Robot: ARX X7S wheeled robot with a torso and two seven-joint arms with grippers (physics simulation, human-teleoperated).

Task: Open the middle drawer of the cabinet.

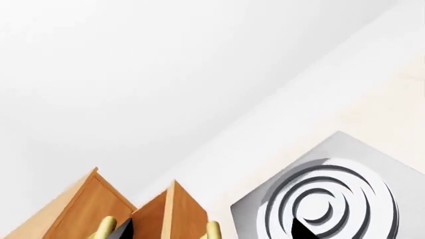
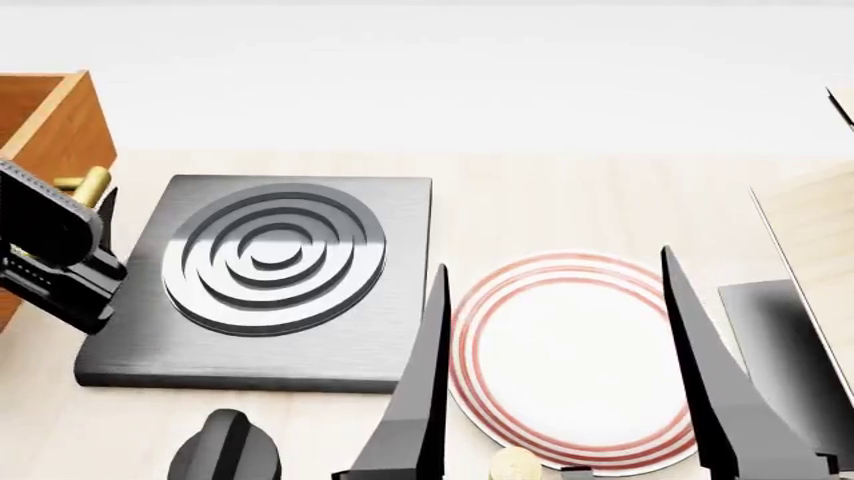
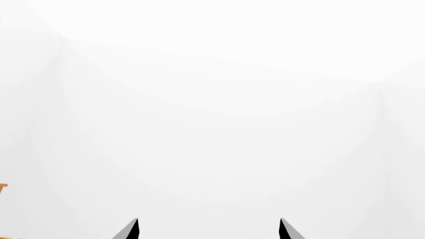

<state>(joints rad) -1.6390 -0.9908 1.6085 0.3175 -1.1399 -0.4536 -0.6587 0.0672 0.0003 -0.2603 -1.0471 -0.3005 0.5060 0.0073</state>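
A pale, light-wood tabletop [image 2: 561, 205] runs across the head view, meeting a plain white wall [image 2: 441, 70] along its far edge — the room beyond offers nothing but that flat, evenly lit white. The right wrist view looks into the same blank white, with a sliver of orange wood at its edge.

At about ten o'clock in the head view stands the cabinet [image 2: 47, 115], orange-brown wood, cut off by the frame edge so that its stacked fronts cannot be counted there. The left gripper [image 2: 96, 215] sits right against it, a brass handle [image 2: 88, 186] showing just beside the black fingers. In the left wrist view an orange-brown drawer [image 1: 176, 214] juts out with brass bar ends to either side of a dark fingertip [image 1: 121, 228]; whether this is the middle drawer, and whether the jaws are actually clamped on the bar, I cannot tell.

Just beside the cabinet, toward the centre, lies a dark grey square slab [image 2: 387, 200] with raised concentric rings. At four o'clock from it rests a white plate [image 2: 567, 350] with red rim bands, overlapping none of it. A small black knob-like object [image 2: 227, 450] sits at seven o'clock near the front edge.

The right gripper [image 2: 561, 400] hovers above the plate, its two long black fingers [image 2: 420, 400] spread well apart — open, holding nothing. A pale wooden box [image 2: 814, 230] stands at three o'clock.
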